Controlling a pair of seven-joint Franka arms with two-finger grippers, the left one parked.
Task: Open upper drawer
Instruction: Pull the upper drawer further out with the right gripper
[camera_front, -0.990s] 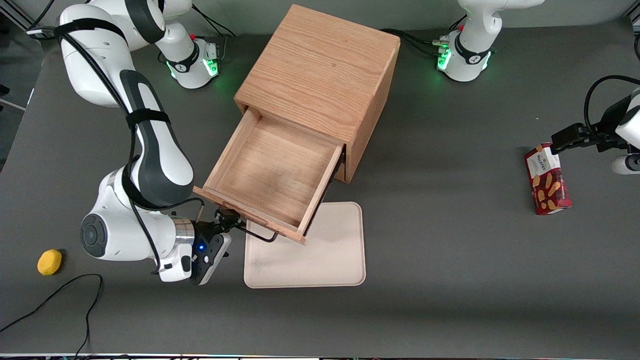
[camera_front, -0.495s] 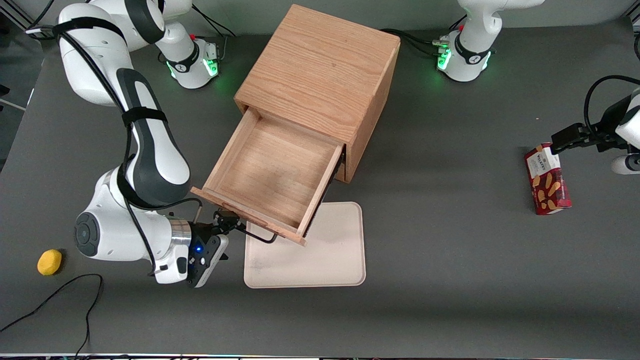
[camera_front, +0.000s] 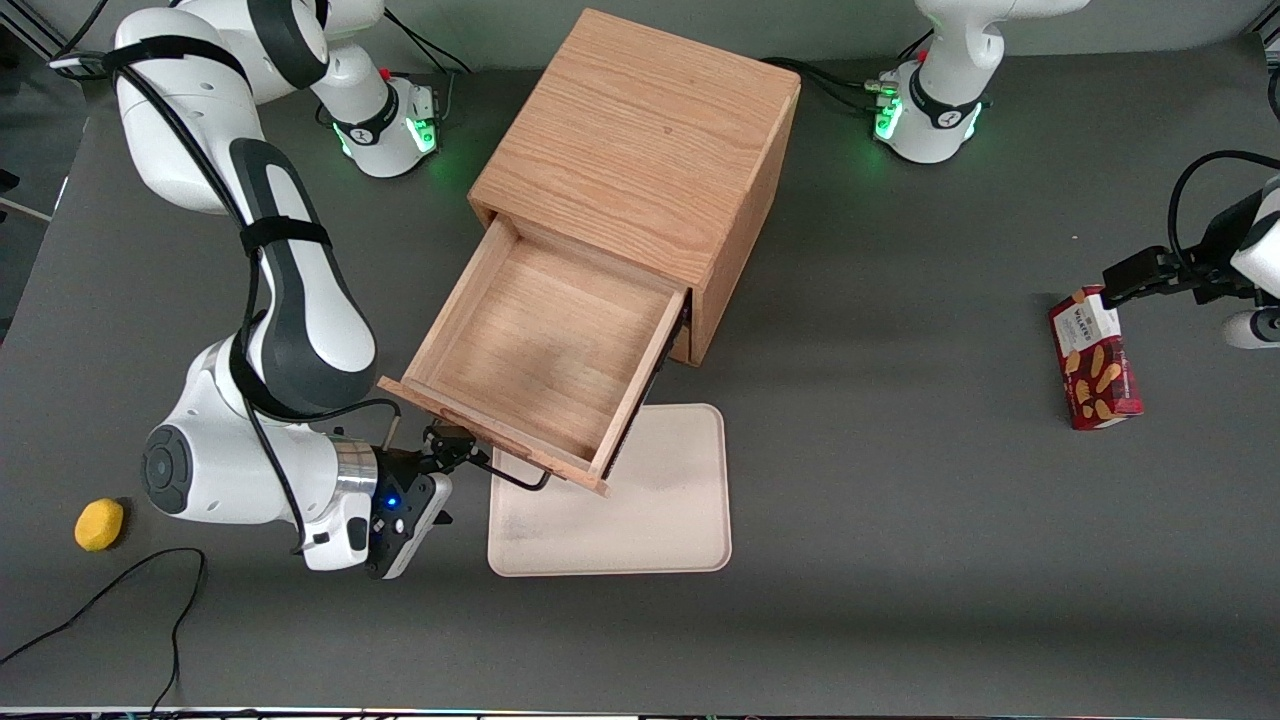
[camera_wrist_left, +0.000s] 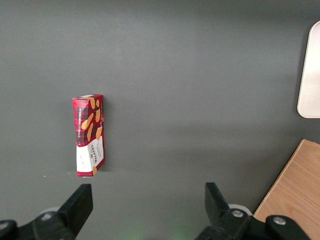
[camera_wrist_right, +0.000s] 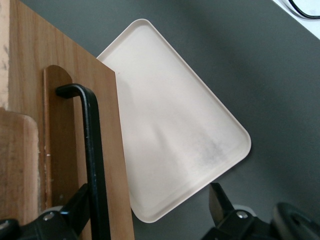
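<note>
Starts near 8 o'clock on the table (camera_front: 900, 560) with a small yellow lump (camera_front: 99, 524), well apart from the work and of no part in it; moves next to the gripper (camera_front: 447, 452), low at about 7 o'clock of the cabinet (camera_front: 640, 150), reaching in at the front of the upper drawer (camera_front: 530, 350); shows fingers (camera_wrist_right: 77, 207) spread wide apart, not clamped, with the black wire handle (camera_front: 520, 476) standing between them and close against one finger; looks like hooking rather than pinching, likely because a thin bar slides freely in a loose hold while the arm swings; finds the drawer itself drawn far out of the cabinet toward 7 o'clock, bare wooden floor in plain sight, front corner overhanging the cream tray (camera_front: 660, 500) lying on the table just in front; suggests the tray sits there to be within reach of the open drawer, though cannot be sure; judges the opening nearly or fully done, with little travel left on the runners; ends toward 3 o'clock with a red biscuit box (camera_front: 1095, 370), lying flat at the parked arm's end, well apart from everything else; compared with a second ago, puts the wrist a little farther toward 8 o'clock and the drawer front a shade farther out over the tray, handle carried along with it; leaves cabinet, tray, lump and box unmoved.
</note>
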